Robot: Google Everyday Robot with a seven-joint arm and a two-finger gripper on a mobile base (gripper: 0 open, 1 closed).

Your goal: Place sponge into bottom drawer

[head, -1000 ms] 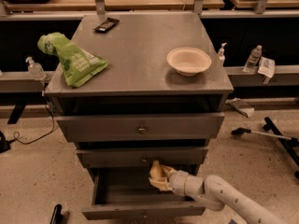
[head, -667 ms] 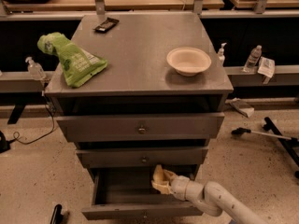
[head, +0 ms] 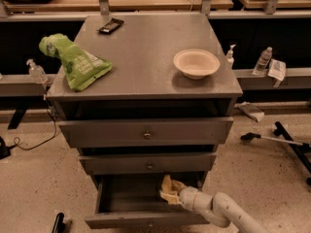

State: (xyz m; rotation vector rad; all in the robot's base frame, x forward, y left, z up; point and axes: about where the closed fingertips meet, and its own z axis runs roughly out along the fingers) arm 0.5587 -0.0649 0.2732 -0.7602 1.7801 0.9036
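The bottom drawer (head: 146, 220) of the grey cabinet is pulled open, and its dark tray shows. My gripper (head: 168, 190) reaches in from the lower right, over the right part of the tray and just under the middle drawer's front. It is starting to open around the pale yellow sponge (head: 167, 184), which sticks out at the fingertips and sits low inside the drawer. I cannot tell whether the sponge touches the drawer floor.
The middle drawer (head: 148, 163) and top drawer (head: 146, 131) are closed just above my arm. On the cabinet top lie a green bag (head: 77, 62), a cream bowl (head: 196, 63) and a black phone (head: 110, 25). Bottles stand on the side ledges, and a stand's legs lie on the floor at right.
My gripper has sunk a little lower into the open bottom drawer with the sponge still in it. Nothing else has moved.
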